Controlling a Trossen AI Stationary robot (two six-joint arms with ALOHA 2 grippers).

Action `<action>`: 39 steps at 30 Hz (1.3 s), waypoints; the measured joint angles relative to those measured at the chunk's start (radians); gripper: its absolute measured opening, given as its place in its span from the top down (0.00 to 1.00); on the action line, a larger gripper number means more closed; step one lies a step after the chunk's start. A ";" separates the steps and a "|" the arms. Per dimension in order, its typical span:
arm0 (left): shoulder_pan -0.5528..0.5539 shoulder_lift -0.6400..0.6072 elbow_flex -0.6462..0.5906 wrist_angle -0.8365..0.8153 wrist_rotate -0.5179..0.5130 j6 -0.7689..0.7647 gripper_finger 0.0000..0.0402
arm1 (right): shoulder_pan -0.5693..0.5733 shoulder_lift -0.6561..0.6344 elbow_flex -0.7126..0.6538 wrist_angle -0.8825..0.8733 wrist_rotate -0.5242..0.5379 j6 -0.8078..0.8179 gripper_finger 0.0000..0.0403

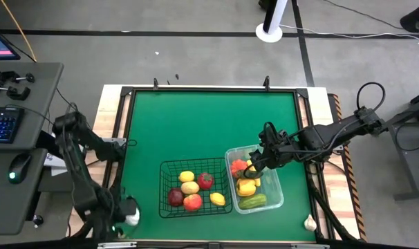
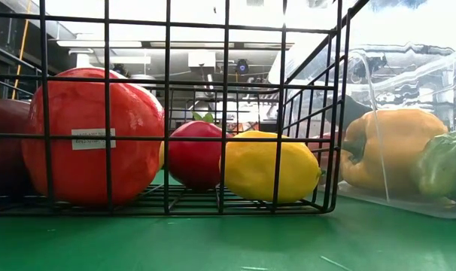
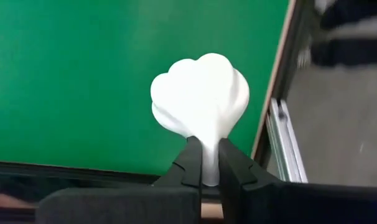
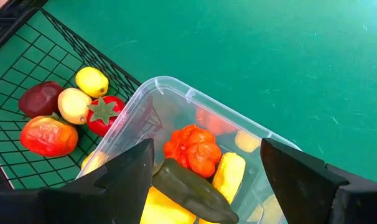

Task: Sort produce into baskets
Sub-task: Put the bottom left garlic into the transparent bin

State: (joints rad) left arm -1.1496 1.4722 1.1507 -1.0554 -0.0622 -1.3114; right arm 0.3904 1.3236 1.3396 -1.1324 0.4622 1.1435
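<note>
**Left pincer clamps a garlic bulb at the table's near-left corner**

Only the left wrist view shows the grip plainly: the left pincer (image 3: 205, 163) is closed tight on the stem of a white garlic bulb (image 3: 200, 93), above the green table (image 3: 83, 74) by its edge rail. From above, the same bulb is a small white spot at the near-left corner, the left arm folded down over it.

The right wrist view looks into the clear tub (image 4: 176, 93), where the right pincer (image 4: 207, 165) hangs wide open and empty over an orange-red tomato (image 4: 191, 149), a dark green pepper (image 4: 188, 183) and yellow pieces.

The low view shows a red apple (image 2: 85, 135) and a lemon (image 2: 269, 165) inside the black wire basket (image 2: 341, 113), just left of the tub. Another garlic (image 1: 310, 223) lies at the near-right corner.
</note>
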 joint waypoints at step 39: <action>0.902 0.432 0.306 1.185 -0.089 1.159 0.67 | 0.081 -0.152 0.000 -0.008 0.285 0.039 0.29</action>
State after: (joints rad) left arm -0.2476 1.9046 1.4566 0.1293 -0.1513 -0.1528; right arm 0.4719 1.1711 1.3396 -1.1406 0.7471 1.1827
